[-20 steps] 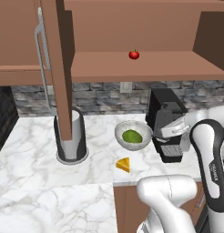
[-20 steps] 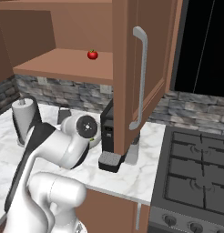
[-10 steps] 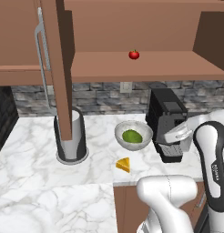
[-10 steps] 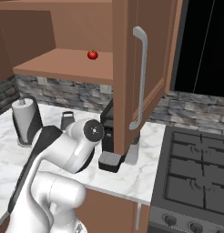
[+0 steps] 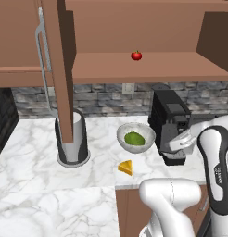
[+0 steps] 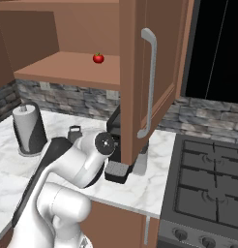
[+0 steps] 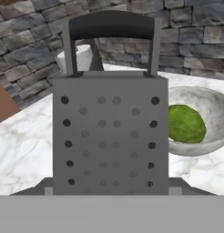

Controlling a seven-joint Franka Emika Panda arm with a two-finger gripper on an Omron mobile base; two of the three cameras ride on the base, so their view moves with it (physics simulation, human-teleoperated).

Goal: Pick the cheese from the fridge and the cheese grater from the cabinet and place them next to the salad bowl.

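The cheese grater (image 7: 110, 123) fills the hand view, upright, right up against the claw, with the salad bowl (image 7: 196, 122) just beside it on the marble surface (image 5: 37, 157). The claw looks part-open around the grater's base, though its tips are hidden, so I cannot tell for certain. It reads as stiff, slick metal and light; the flat sides suit gripping better than the loop handle.

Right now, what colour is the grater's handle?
Black, on the grey grater; clearest in the hand view.
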